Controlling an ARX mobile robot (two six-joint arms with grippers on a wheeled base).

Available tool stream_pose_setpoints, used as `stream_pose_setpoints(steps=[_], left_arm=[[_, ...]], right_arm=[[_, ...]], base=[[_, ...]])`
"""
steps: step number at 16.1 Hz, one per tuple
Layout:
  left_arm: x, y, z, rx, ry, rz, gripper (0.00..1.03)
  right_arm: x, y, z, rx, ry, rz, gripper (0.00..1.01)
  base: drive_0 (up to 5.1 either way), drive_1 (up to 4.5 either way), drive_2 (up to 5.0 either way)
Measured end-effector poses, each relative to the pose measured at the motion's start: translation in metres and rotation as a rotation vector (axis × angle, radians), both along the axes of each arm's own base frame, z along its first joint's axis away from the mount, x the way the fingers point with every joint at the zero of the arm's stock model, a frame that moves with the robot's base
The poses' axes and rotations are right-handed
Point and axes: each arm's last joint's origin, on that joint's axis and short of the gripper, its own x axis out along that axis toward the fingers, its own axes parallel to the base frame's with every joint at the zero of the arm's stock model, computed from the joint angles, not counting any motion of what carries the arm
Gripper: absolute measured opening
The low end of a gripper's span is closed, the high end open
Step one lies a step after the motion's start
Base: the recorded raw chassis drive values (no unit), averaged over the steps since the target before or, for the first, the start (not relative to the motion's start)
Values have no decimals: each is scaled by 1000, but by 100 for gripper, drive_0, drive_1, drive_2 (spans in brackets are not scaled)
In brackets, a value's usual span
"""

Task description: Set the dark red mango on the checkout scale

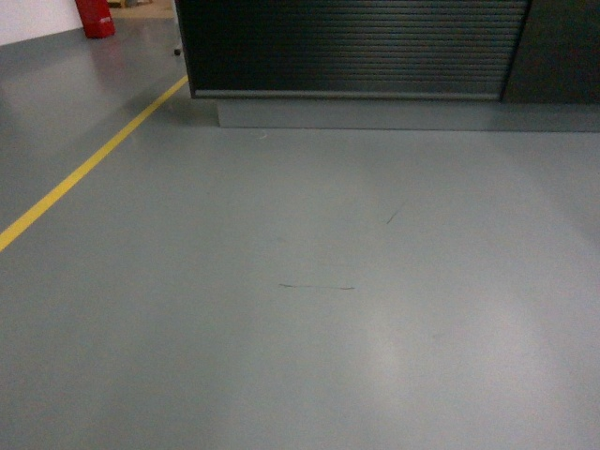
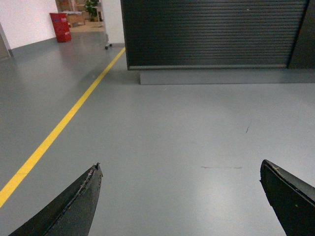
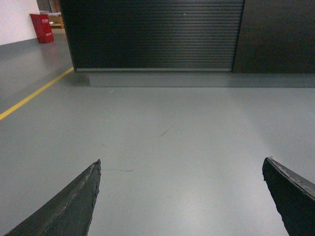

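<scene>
The checkout [image 1: 356,47] is a dark counter with a horizontally ribbed front panel on a grey plinth, standing at the far side of the floor; it also fills the top of the left wrist view as the checkout [image 2: 211,32] and of the right wrist view as the checkout [image 3: 157,34]. Only its front shows. The dark red mango and the scale are out of view. My left gripper [image 2: 181,167] is open with nothing between its black fingers. My right gripper [image 3: 182,164] is open too, holding nothing. Neither gripper appears in the head view.
Grey glossy floor [image 1: 300,309] stretches between me and the counter. A yellow line [image 1: 84,169] runs diagonally on the left. A red bin [image 1: 96,17] stands at the far left by a white wall. A darker smooth panel [image 1: 558,52] adjoins the counter on the right.
</scene>
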Motion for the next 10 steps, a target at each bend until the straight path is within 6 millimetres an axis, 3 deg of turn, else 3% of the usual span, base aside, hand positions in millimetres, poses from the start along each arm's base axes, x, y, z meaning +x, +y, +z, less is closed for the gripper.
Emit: stream_pose_setpoints(steps=[10], left_arm=[[0,0,0,0,0,-1,98]], right_arm=[[0,0,0,0,2,0,98]], base=[[14,446,-418]])
